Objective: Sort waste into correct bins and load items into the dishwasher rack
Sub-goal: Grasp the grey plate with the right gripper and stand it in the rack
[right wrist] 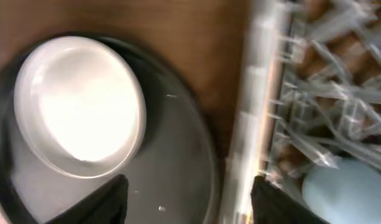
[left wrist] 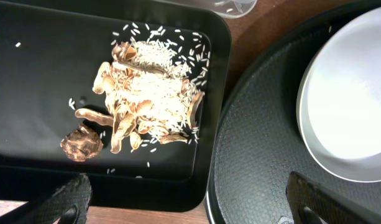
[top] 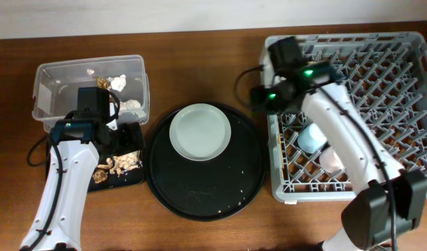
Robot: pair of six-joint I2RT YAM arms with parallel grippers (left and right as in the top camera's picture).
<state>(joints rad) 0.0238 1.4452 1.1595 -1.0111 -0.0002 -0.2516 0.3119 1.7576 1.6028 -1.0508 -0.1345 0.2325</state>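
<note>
Left gripper [left wrist: 187, 202], matte black fingers [left wrist: 59, 202] wide, hovers over crumbly tan scraps [left wrist: 146, 99] on a rectangular tray [left wrist: 41, 74]; right gripper [right wrist: 190, 194] gapes empty near a round plate [right wrist: 78, 106].

Plate [top: 200, 131] sits uncovered on the round black tray [top: 199, 199]; only a narrow strip of surface [right wrist: 221, 62] separates tray from rack [top: 394, 70], where upright pegs and the right arm [top: 338, 132] crowd access

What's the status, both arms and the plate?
Left gripper open, empty, over food scraps in flat black tray. Right gripper open, empty, by left edge of rack. Plate on round tray, not yet racked, path clear.
</note>
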